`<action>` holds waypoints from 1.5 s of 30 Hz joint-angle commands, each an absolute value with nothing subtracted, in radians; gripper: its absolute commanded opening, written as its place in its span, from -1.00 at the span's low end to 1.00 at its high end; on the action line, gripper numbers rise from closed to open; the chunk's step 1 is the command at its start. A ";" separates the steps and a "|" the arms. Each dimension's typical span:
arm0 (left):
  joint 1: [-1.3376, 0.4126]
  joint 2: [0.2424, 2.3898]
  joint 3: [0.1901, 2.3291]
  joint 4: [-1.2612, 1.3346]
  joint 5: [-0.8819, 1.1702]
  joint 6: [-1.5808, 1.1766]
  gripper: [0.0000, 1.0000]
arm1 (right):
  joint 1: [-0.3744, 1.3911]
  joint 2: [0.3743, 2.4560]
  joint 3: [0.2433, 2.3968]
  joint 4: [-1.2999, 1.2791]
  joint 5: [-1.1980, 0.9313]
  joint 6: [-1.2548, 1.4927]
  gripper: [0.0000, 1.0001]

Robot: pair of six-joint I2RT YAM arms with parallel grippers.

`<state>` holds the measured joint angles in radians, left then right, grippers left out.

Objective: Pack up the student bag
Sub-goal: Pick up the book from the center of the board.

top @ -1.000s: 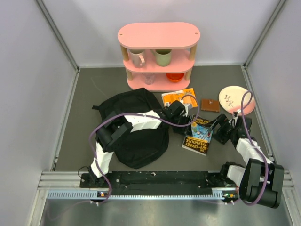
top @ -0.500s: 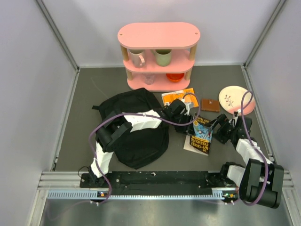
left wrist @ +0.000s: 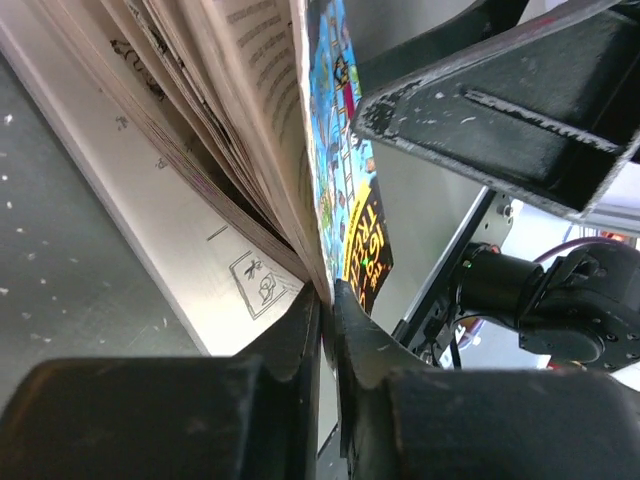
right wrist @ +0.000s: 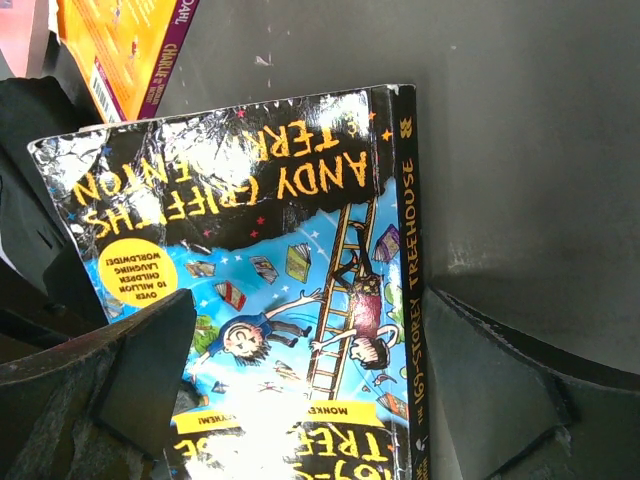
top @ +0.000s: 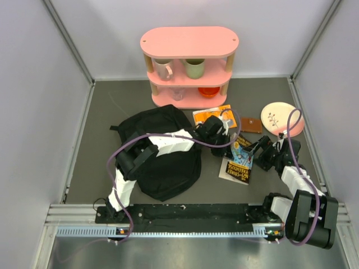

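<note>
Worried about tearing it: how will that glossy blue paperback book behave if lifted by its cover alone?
Probably floppy: the glossy blue paperback book fans its pages away from the cover pinched by the left gripper. That shiny cover might slip or crease.

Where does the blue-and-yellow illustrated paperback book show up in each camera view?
Top external: the blue-and-yellow illustrated paperback book lies right of centre, cover lifted.
Left wrist: upper left, pages fanned, cover edge pinched in the left claw.
Right wrist: left and centre, filling about half the frame, title upside down.
Shared landmark: the dark grey tabletop beneath it.
</note>
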<state>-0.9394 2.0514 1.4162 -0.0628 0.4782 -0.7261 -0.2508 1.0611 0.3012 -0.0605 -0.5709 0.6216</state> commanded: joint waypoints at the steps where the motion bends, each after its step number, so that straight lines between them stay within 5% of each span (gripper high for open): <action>1: -0.953 2.077 1.454 -0.087 0.451 -0.695 -0.66 | -0.238 1.077 0.245 -0.195 -0.569 0.617 0.90; 2: -0.953 2.077 1.454 -0.097 0.436 -0.690 -0.44 | -0.238 1.074 0.245 -0.196 -0.571 0.617 0.90; 6: -0.951 2.082 1.447 -0.103 0.423 -0.684 -0.10 | -0.236 1.072 0.245 -0.196 -0.574 0.618 0.90; 23: -0.951 2.120 1.428 -0.037 0.474 -0.738 0.03 | -0.238 1.071 0.241 -0.190 -0.583 0.624 0.91; 33: -0.950 2.033 1.402 -0.178 0.353 -0.681 0.39 | -0.238 1.075 0.236 -0.178 -0.584 0.626 0.91; 45: -0.950 2.074 1.440 -0.218 0.324 -0.657 0.55 | -0.236 1.083 0.232 -0.169 -0.587 0.627 0.91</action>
<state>-0.9463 2.0548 1.3975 -0.2203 0.3202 -0.6777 -0.2504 1.0565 0.2813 -0.0452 -0.6300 0.6434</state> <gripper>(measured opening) 0.771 0.952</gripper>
